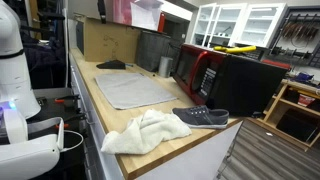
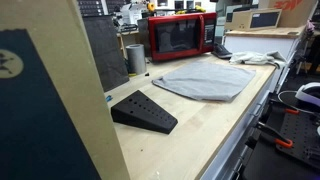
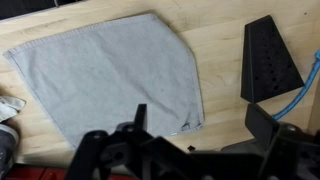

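Grey cloth (image 3: 105, 80) lay flat on the wooden counter (image 2: 200, 130), and the open gripper (image 3: 180, 150) hung above its far edge.

In the wrist view the cloth was spread out smooth, and the gripper seemed to be clear of it. Its fingers stood wide apart and held nothing. By my judgement the work on the cloth was only at its very start: no edge was lifted, no fold was made, nothing was gripped yet. Just beside the cloth stood a black wedge block (image 3: 270, 60), and a blue cable (image 3: 300, 90) ran near that block. In an exterior view a white towel (image 1: 145, 132) and a dark shoe (image 1: 200, 117) lay further along the counter, and a red microwave (image 1: 195, 70) stood behind them.
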